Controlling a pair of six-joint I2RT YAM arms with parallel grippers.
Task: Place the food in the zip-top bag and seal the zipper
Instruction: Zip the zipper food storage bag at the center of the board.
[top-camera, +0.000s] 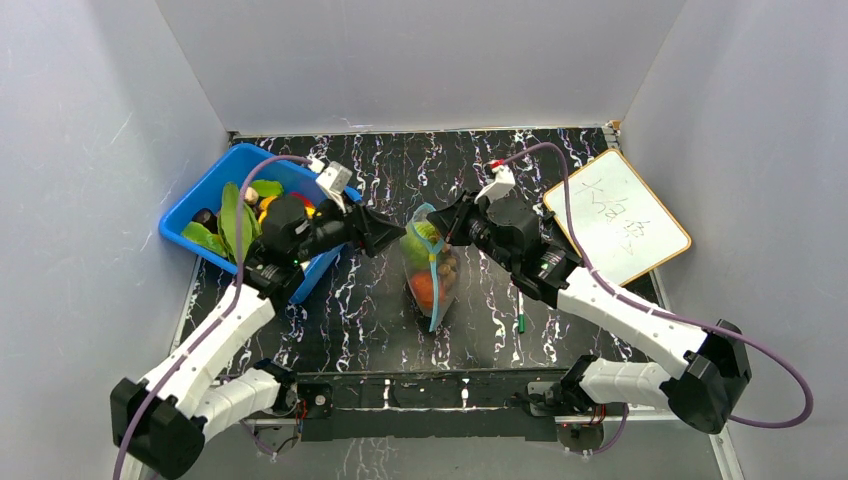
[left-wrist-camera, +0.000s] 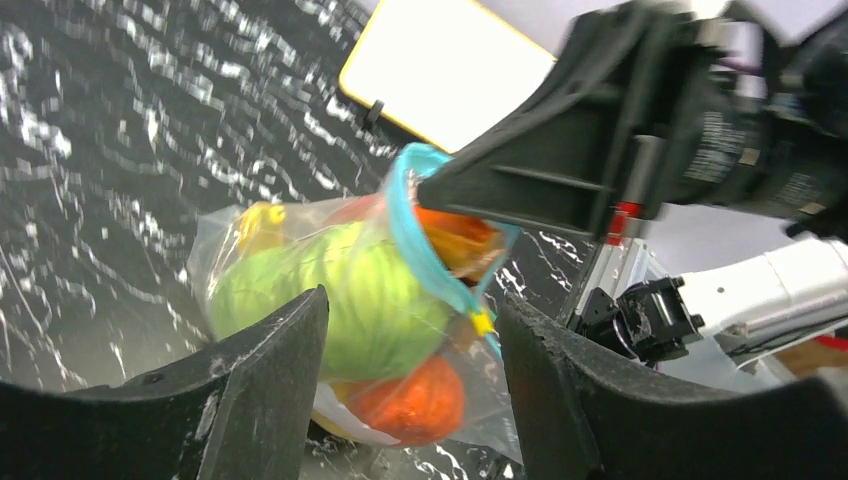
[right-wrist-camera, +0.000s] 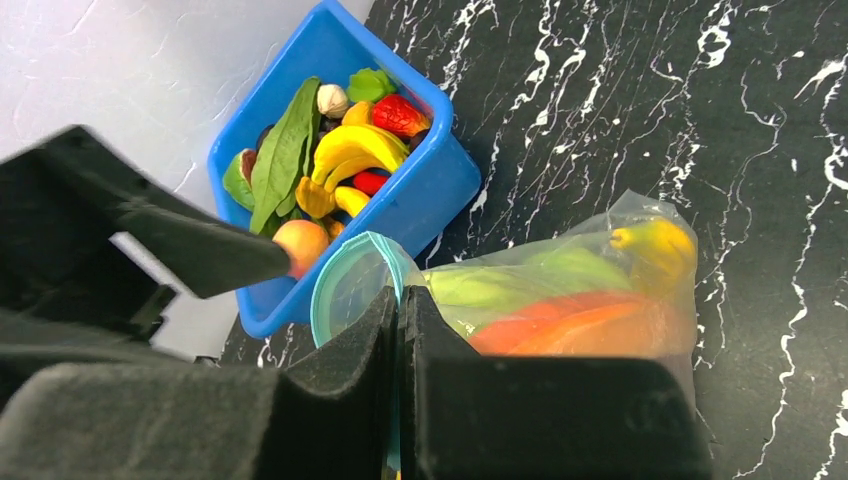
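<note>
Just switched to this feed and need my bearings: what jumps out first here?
The clear bag, stuffed with colourful food, sits mid-table, its teal mouth edge pinched by the shut right gripper. The left gripper is open at the bag's left side, jaws apart. Toward the table's back left, a bright blue bin holds more food.
</note>
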